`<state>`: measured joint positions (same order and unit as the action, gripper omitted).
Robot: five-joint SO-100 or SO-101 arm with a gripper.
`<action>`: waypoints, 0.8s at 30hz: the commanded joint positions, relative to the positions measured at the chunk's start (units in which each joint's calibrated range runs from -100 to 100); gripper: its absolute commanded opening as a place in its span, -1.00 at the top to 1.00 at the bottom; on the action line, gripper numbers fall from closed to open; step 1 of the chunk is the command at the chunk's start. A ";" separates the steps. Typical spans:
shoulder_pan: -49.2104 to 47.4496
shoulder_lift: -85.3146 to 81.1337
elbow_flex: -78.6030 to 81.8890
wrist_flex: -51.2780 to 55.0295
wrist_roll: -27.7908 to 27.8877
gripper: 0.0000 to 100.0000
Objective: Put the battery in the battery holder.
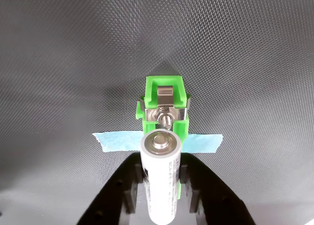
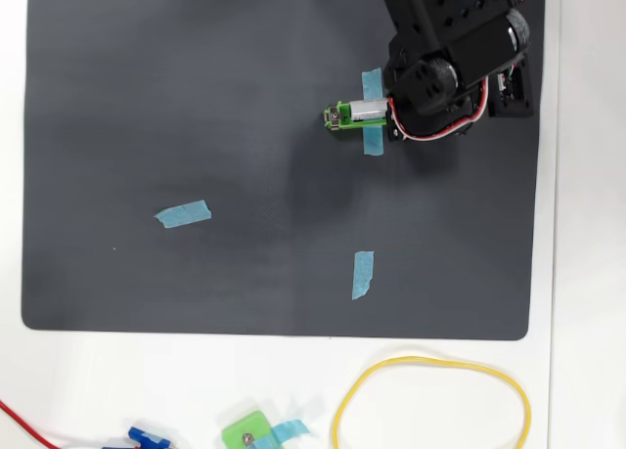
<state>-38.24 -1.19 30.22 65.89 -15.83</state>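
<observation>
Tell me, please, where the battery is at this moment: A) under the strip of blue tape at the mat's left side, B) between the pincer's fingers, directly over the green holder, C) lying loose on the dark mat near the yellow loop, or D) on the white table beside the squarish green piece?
B: in the wrist view the battery sits between the fingers of the pincer, lined up over the battery holder.
</observation>
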 commanded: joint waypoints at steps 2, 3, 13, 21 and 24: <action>1.03 -0.47 -1.76 -0.59 0.13 1.00; 1.03 -0.47 -1.76 -0.59 0.13 1.00; 1.44 -0.39 -1.76 -0.51 -0.18 1.00; 2.27 -0.22 -1.76 -0.51 -0.23 1.00; 2.27 -0.22 -1.76 -0.51 -0.23 1.00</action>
<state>-37.00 -1.19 30.22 65.89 -15.83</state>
